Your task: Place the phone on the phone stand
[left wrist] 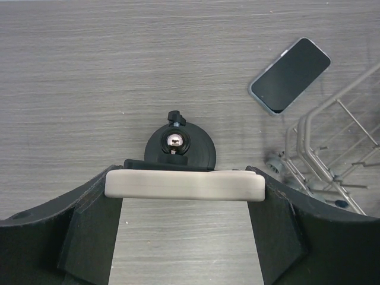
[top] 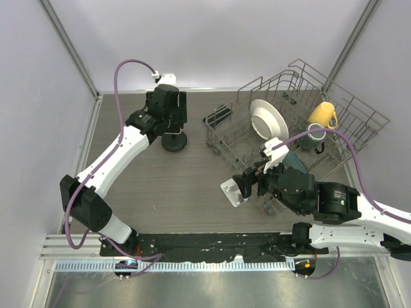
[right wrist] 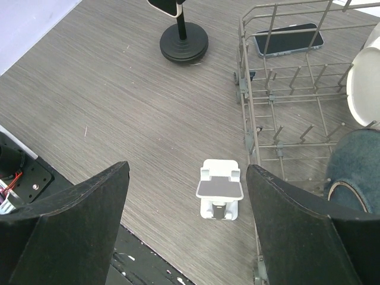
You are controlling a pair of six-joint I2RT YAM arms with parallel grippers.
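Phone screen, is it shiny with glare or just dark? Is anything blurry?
Left wrist view: the phone screen is plain dark, no glare; the table grain is sharp. Right wrist view: the near fingers are dark and featureless. Top view: even light, only faint shadows.

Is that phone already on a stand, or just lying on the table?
Lying flat on the table: the phone rests dark face up on bare wood, apart from the small white stand, which is empty.

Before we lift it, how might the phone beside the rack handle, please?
The phone looks rigid, so probably won't flex. Its glossy face suggests slipperiness. Lying flat on the table, its thin edges likely offer little grip.
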